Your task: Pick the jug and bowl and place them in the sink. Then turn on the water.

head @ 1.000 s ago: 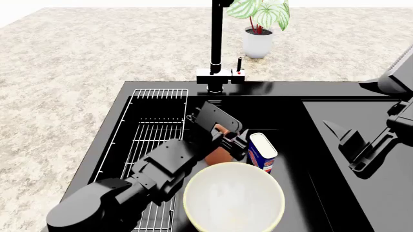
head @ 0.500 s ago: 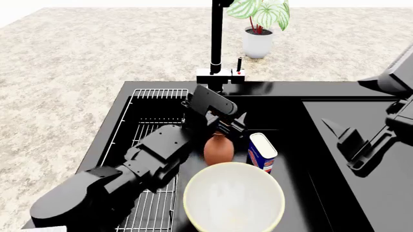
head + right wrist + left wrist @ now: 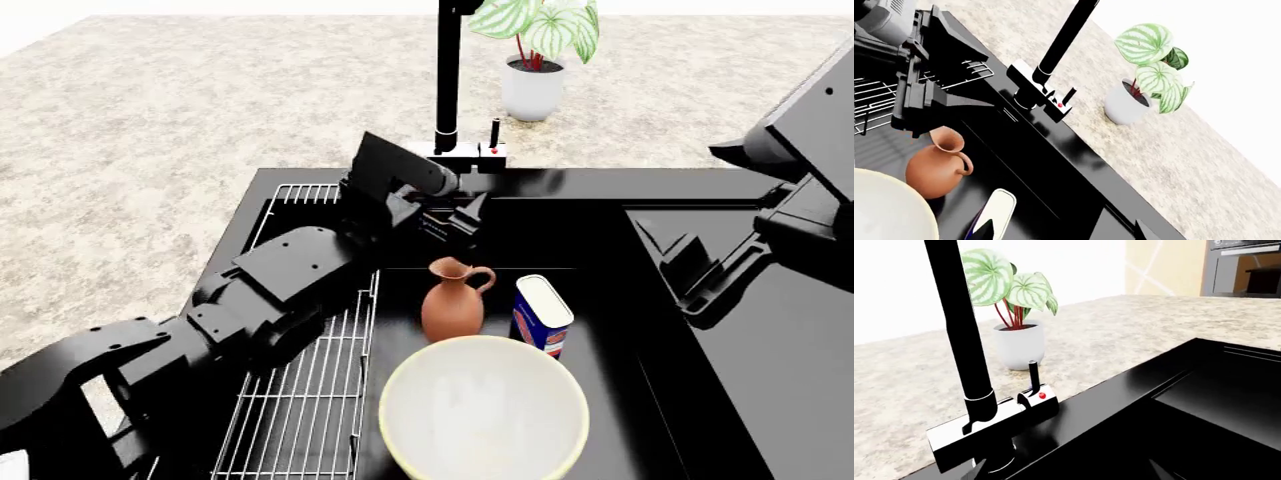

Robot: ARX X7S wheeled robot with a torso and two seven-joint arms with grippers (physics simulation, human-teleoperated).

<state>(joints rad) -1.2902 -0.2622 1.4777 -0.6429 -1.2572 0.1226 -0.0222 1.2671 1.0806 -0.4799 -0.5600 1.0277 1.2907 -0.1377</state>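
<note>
With our left tool point(image 3: 451, 222) released above the sink, we judge the slim black upright faucet lever point(image 3: 495, 134) stiff and small; pinch its tip.

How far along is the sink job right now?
The jug and the bowl already sit in the sink, so that part looks done. The left pincer is empty and open, raised toward the faucet lever. Turning on the water is left; no water is running.
</note>
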